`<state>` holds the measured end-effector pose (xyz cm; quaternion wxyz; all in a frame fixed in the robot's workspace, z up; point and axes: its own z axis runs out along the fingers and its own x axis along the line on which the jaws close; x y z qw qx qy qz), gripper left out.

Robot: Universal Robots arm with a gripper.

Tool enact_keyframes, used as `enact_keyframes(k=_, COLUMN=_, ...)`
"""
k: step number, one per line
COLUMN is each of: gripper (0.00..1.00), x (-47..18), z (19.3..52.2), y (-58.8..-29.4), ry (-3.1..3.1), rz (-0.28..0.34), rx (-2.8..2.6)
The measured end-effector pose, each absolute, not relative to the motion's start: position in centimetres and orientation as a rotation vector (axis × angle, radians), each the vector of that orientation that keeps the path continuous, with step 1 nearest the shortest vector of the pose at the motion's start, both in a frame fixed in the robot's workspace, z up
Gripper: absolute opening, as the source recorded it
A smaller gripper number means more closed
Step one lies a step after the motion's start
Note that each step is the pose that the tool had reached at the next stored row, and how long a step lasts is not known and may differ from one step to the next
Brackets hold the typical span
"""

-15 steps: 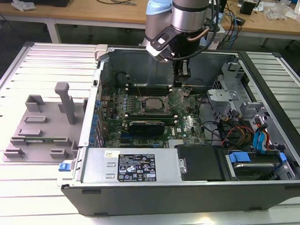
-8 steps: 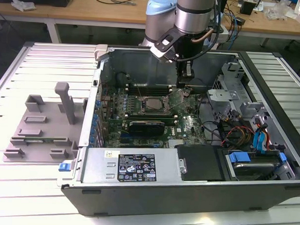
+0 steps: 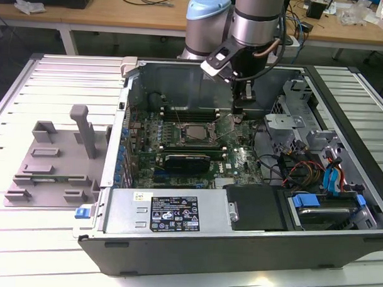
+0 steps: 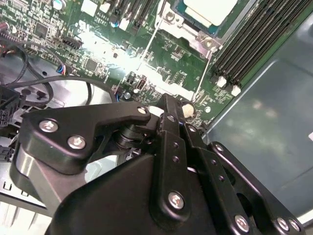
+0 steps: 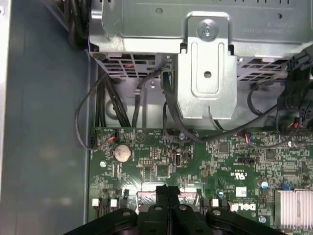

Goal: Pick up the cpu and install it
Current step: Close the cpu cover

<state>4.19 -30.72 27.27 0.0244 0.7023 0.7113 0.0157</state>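
Observation:
The cpu (image 4: 209,9) shows a pale silvery top and lies flat in its socket on the green motherboard (image 4: 171,54). In the exterior view the cpu (image 3: 193,132) sits mid-board inside the open computer case (image 3: 238,246). My gripper (image 3: 239,117) hangs just to the exterior view's right of the socket, low over the board. Its black fingers (image 5: 161,192) are pressed together with nothing seen between them. In the second wrist view the gripper (image 4: 168,104) ends close to a thin metal latch wire (image 4: 205,73); contact cannot be told.
A metal drive cage (image 5: 208,63) and black cables (image 5: 105,105) stand beyond the board's edge. Memory slots (image 4: 254,44) run beside the socket. A power supply (image 3: 170,212) fills the case's near side. Grey fixture blocks (image 3: 52,157) rest on the slatted table at the exterior view's left.

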Motion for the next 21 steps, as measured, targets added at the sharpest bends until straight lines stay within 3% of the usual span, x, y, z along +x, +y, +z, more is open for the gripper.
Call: enact_keyframes(k=21, gripper=0.11, x=6.1, z=25.6, y=-30.7, ry=2.210, rz=0.029, rx=2.182)
